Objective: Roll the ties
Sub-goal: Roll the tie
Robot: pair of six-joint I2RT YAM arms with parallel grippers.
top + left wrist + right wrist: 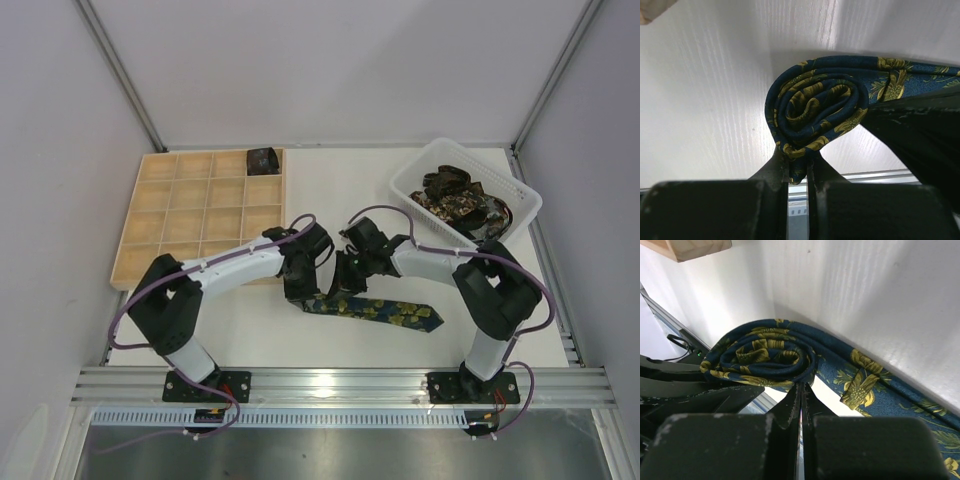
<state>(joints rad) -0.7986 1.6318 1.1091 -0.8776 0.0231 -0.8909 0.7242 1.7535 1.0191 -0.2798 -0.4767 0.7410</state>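
Where the white table is seen from above, a pale wooden tray of square compartments lies at far left. A small dark rolled tie sits in its back right compartment. Just right of the tray, the left gripper reaches down to the near middle of the table. Its wrist camera shows the jaws pressed together on a navy tie with yellow-green flowers, pinching fabric at the edge of a loose spiral roll whose coils face the camera. From the roll, the unrolled part of the tie runs rightward, flat on the table, and ends in its wide pointed tip. The right gripper meets the roll from the other side, close beside the left one. Its jaws are together, with the tips touching the roll's rim. Whether any fabric sits between them cannot be told. At far right, a white slotted basket holds a heap of dark ties with gold print.
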